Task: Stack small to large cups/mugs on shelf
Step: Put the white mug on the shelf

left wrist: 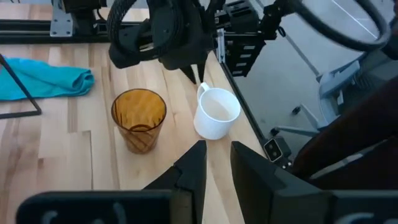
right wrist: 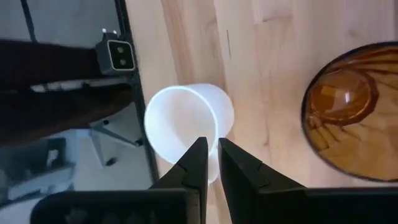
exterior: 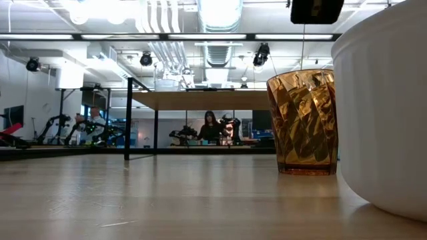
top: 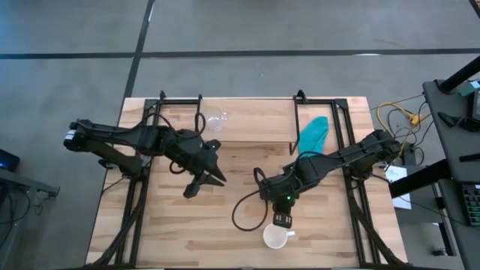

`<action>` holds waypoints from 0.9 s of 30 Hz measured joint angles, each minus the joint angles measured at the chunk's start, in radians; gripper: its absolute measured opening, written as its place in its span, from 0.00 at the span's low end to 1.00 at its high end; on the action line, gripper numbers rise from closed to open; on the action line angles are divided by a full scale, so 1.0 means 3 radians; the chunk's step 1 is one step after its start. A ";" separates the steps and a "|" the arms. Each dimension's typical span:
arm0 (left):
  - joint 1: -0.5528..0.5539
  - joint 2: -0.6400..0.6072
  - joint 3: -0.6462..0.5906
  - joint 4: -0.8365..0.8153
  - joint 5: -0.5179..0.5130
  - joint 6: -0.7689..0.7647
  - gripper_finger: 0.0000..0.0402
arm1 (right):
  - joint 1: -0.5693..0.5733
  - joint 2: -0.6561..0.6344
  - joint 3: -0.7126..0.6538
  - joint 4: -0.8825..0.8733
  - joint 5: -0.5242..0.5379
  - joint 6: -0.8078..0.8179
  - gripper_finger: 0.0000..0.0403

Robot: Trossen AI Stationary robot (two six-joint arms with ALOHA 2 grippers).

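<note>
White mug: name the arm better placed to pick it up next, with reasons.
Right. The right gripper hangs just above the white mug at the table's front edge, fingers nearly closed near its handle. The left gripper waits farther off at mid-table.

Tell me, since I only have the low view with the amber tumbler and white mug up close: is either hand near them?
Observer: Yes. The right hand hangs directly over the white mug.
Operator: And the left one?
Observer: The left hand is open above the middle of the table, holding nothing.
Operator: Where is the small glass?
Observer: The clear glass cup stands on the shelf; the mug and amber tumbler are not on it.
</note>
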 joint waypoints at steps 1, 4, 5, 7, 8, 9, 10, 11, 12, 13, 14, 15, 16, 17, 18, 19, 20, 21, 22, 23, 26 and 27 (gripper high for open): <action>-0.0003 -0.0013 -0.0009 -0.0005 0.0000 0.0004 0.15 | 0.0000 0.0001 0.0000 -0.0003 -0.0001 -0.0023 0.08; -0.0005 -0.0062 -0.0018 -0.0026 0.0000 0.0074 0.15 | 0.0008 0.0003 0.0000 -0.0012 -0.0066 0.0146 0.08; -0.0005 -0.0078 -0.0018 -0.0033 0.0000 0.0101 0.15 | 0.0013 0.0003 -0.0001 -0.0016 -0.0076 0.0251 0.08; -0.0005 -0.0128 -0.0015 -0.0031 0.0000 0.0180 0.15 | 0.0026 0.0003 -0.0011 -0.0016 -0.0082 0.0394 0.09; -0.0005 -0.0148 -0.0015 -0.0035 0.0000 0.0196 0.15 | 0.0030 0.0003 -0.0020 -0.0017 -0.0082 0.0439 0.09; -0.0005 -0.0167 -0.0015 -0.0029 0.0001 0.0201 0.15 | 0.0032 0.0003 -0.0032 -0.0014 -0.0083 0.0500 0.09; -0.0005 -0.0190 -0.0016 -0.0036 0.0001 0.0204 0.15 | 0.0032 0.0003 -0.0044 -0.0016 -0.0084 0.0599 0.10; -0.0005 -0.0213 -0.0018 -0.0050 0.0001 0.0204 0.15 | 0.0033 0.0003 -0.0056 -0.0016 -0.0085 0.0715 0.10; -0.0005 -0.0237 -0.0020 -0.0066 0.0001 0.0209 0.15 | 0.0033 0.0003 -0.0069 -0.0015 -0.0085 0.0828 0.11; -0.0005 -0.0255 -0.0020 -0.0077 0.0001 0.0231 0.15 | 0.0033 0.0003 -0.0082 -0.0011 -0.0085 0.0912 0.13; -0.0005 -0.0279 -0.0020 -0.0080 0.0001 0.0274 0.15 | 0.0034 0.0003 -0.0094 -0.0011 -0.0085 0.0984 0.14; -0.0005 -0.0299 -0.0022 -0.0093 0.0001 0.0323 0.15 | 0.0034 0.0003 -0.0105 -0.0010 -0.0085 0.1041 0.16; -0.0005 -0.0316 -0.0025 -0.0102 0.0001 0.0360 0.15 | 0.0034 0.0003 -0.0112 -0.0005 -0.0083 0.1072 0.18; -0.0005 -0.0333 -0.0027 -0.0099 0.0001 0.0375 0.15 | 0.0034 0.0003 -0.0114 -0.0003 -0.0077 0.1088 0.20; -0.0005 -0.0348 -0.0028 -0.0096 0.0001 0.0378 0.15 | 0.0034 0.0004 -0.0114 0.0002 -0.0074 0.1100 0.22; -0.0005 -0.0360 -0.0033 -0.0098 0.0001 0.0381 0.15 | 0.0034 0.0004 -0.0114 0.0013 -0.0074 0.1104 0.23; -0.0005 -0.0375 -0.0039 -0.0098 0.0001 0.0391 0.15 | 0.0034 0.0004 -0.0114 0.0030 -0.0074 0.1104 0.25; -0.0005 -0.0391 -0.0055 -0.0095 0.0001 0.0424 0.15 | 0.0034 0.0004 -0.0115 0.0063 -0.0073 0.1114 0.27; -0.0005 -0.0403 -0.0072 -0.0097 0.0001 0.0452 0.15 | 0.0042 0.0004 -0.0116 0.0121 -0.0072 0.1157 0.28; -0.0005 -0.0413 -0.0087 -0.0098 0.0001 0.0463 0.15 | 0.0050 0.0004 -0.0116 0.0191 -0.0069 0.1217 0.29; -0.0005 -0.0443 -0.0141 -0.0101 0.0001 0.0446 0.15 | 0.0105 0.0004 -0.0125 0.0398 -0.0062 0.1333 0.31; -0.0005 -0.0452 -0.0153 -0.0105 0.0001 0.0445 0.15 | 0.0131 0.0004 -0.0137 0.0456 -0.0063 0.1340 0.31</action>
